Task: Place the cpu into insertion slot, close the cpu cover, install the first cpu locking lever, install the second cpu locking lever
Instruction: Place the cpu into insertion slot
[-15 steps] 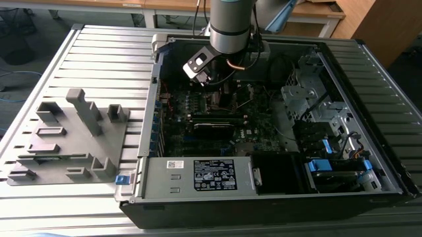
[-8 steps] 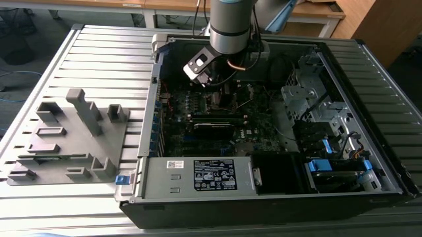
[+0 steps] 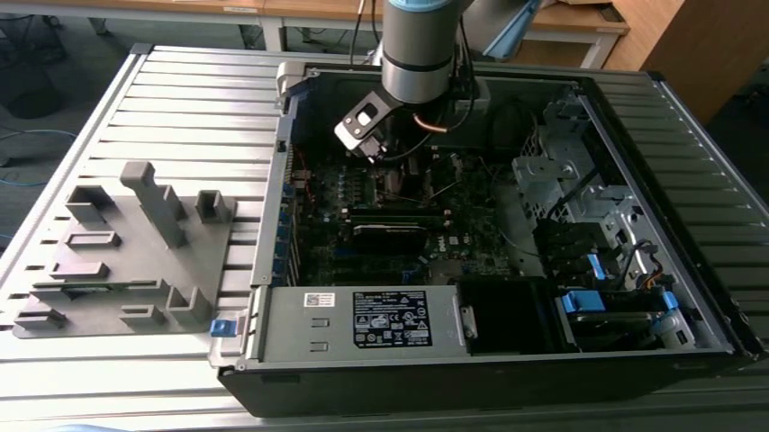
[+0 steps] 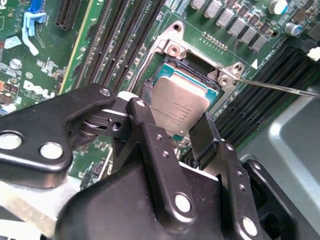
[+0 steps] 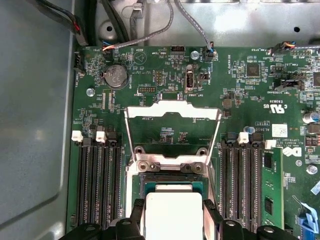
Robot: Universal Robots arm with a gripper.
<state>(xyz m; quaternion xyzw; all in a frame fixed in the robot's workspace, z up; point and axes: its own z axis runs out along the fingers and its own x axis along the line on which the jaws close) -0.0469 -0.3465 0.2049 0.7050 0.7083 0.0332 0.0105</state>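
None of the four steps looked finished; inside the open computer case (image 3: pixel 274 270), over the motherboard (image 5: pixel 240 90), the gripper (image 4: pixel 167 116) hung low at the socket; the cpu cover (image 5: pixel 172 111) stood swung back on its hinge, clear of the insertion slot (image 4: pixel 192 68), so closing it remained to be done. Clamped between the gripper's fingers by two opposite edges, the cpu (image 4: pixel 182 100) lay in or just over that slot, and I could not tell whether it was seated; one thin locking lever (image 4: pixel 280 86) angled free beside the slot's corner, unlatched by my judgement, so both lever steps seemed left.
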